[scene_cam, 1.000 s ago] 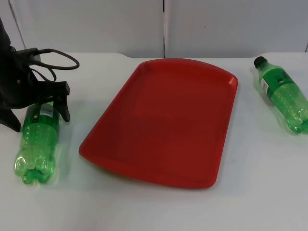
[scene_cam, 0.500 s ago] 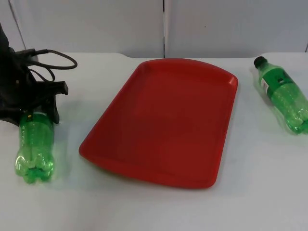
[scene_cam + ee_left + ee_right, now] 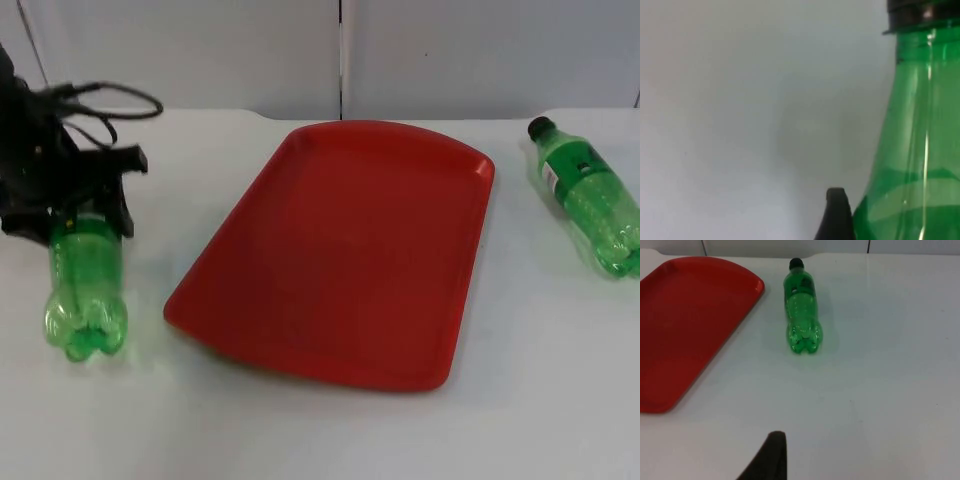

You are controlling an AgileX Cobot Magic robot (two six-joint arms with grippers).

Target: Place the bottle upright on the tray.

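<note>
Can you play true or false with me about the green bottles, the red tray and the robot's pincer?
1. The red tray has a bottle standing on it. False: nothing stands on it.
2. The left pincer is at the top end of the left green bottle. True.
3. The right green bottle is standing upright. False: it lies on its side on the white table, to the right of the tray.
4. Both bottles have black caps. True: the left wrist view and the right wrist view each show one.
5. The left bottle is touching the tray. False: bare table lies between them.
</note>
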